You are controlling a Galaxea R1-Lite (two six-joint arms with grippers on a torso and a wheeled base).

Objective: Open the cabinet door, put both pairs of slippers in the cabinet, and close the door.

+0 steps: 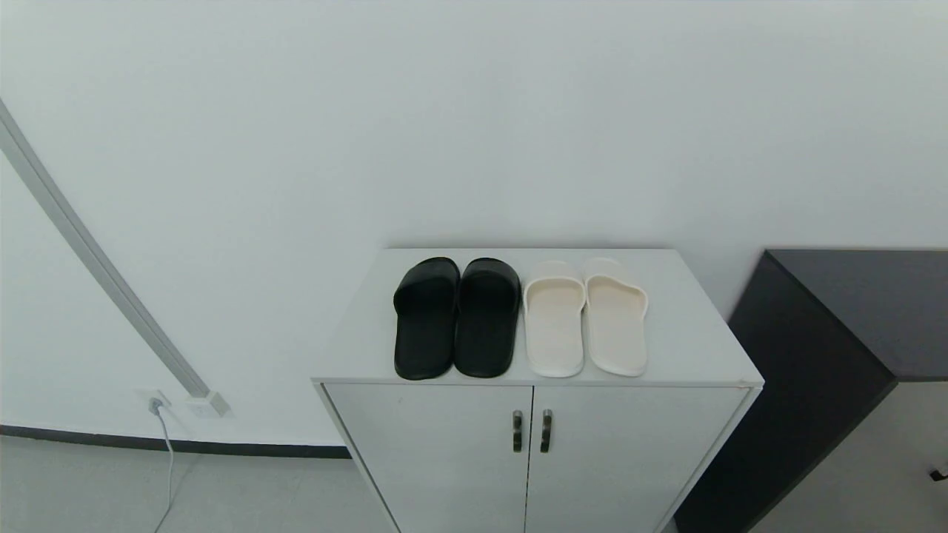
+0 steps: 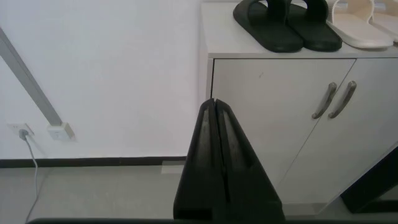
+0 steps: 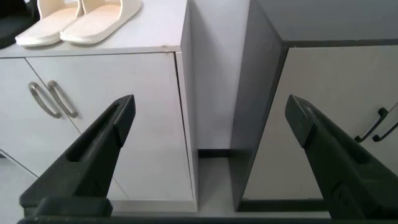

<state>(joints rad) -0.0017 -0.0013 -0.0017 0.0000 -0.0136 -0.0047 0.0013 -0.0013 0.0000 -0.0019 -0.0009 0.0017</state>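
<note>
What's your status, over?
Left gripper shut, right gripper open, both empty. Cabinet doors closed; black slippers and white slippers on top. Dark cabinet stands close on its right.

Atop the cabinet (image 1: 696,333), left slipper pair (image 1: 452,326) lies beside right slipper pair (image 1: 578,326), seemingly touching.

Both doors (image 1: 429,451) of the white cabinet (image 1: 681,326) are standing shut and barring its interior. The paired handles (image 1: 531,431) are sitting at the centre seam, and the approach to them is lying open. Black slippers (image 1: 455,318) and cream slippers (image 1: 585,318) are occupying the middle of the top, leaving bare margins at both ends. The dark cabinet (image 1: 807,385) is crowding my right, leaving only a narrow gap (image 3: 217,93). On my left, a power cable (image 1: 169,459) is hanging from the wall socket (image 1: 154,403).
</note>
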